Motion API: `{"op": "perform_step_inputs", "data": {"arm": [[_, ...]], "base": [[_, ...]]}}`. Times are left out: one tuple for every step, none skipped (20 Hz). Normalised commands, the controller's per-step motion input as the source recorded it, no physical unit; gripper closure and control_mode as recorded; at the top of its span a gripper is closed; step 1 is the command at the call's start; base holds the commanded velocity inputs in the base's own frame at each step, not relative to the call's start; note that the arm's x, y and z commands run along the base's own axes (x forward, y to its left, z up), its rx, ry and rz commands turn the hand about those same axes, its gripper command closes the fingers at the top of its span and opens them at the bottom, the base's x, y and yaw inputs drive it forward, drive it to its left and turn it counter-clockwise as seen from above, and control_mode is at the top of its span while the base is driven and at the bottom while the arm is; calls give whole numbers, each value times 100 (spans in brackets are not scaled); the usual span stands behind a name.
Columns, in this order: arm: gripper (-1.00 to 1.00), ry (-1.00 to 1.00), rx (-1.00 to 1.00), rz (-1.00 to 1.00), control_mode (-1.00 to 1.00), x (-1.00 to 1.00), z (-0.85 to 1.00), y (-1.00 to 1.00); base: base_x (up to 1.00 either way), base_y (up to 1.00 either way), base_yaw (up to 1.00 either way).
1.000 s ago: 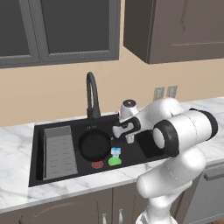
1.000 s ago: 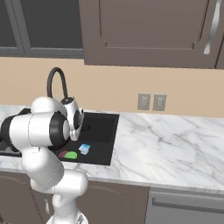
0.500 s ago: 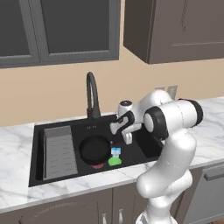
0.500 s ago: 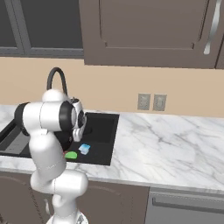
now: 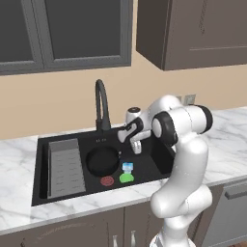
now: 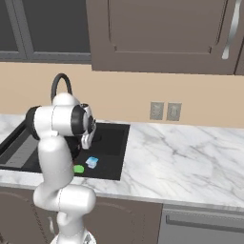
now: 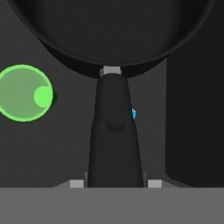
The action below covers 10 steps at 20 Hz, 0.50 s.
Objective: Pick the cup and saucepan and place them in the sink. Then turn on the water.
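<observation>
cup: small bright green tumbler [image 5: 127,178] lies in the black basin sink [image 5: 43,188], below the claw
saucepan: round matte black pan [image 5: 102,161] in the basin, handle between the jaws
claw [image 5: 136,146]: clamped on the handle
left: release, faucet on

The saucepan [image 7: 109,26] spans the top, its black handle [image 7: 114,131] running straight down to the bottom edge, between the two pale finger tips [image 7: 77,183] of the hand. The green cup [image 7: 24,92], seen from above, sits left of the handle, apart from it.
</observation>
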Motion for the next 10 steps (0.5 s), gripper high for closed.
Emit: {"op": "perform_step_inputs", "data": {"arm": [[100, 0, 0, 0, -100, 21, -19, 6], [100, -1, 0, 0, -100, 17, -24, 4], [100, -1, 0, 0, -100, 16, -27, 3], [100, 0, 1, 0, -100, 13, -37, 6], [100, -1, 3, 0, -100, 8, -41, 9], [100, -2, 4, 0, -100, 7, -44, 9], [100, -3, 5, 0, -100, 5, -46, 10], [100, -5, 5, 0, -100, 6, -45, 11], [100, -5, 6, 0, -100, 9, -42, 9], [100, -4, 5, 0, -100, 11, -36, 10]], "base": [[0, 0, 0], [0, 0, 0], [0, 0, 0], [0, 0, 0], [0, 0, 0], [0, 0, 0], [0, 0, 0], [0, 0, 0], [0, 0, 0], [0, 0, 0]]}}
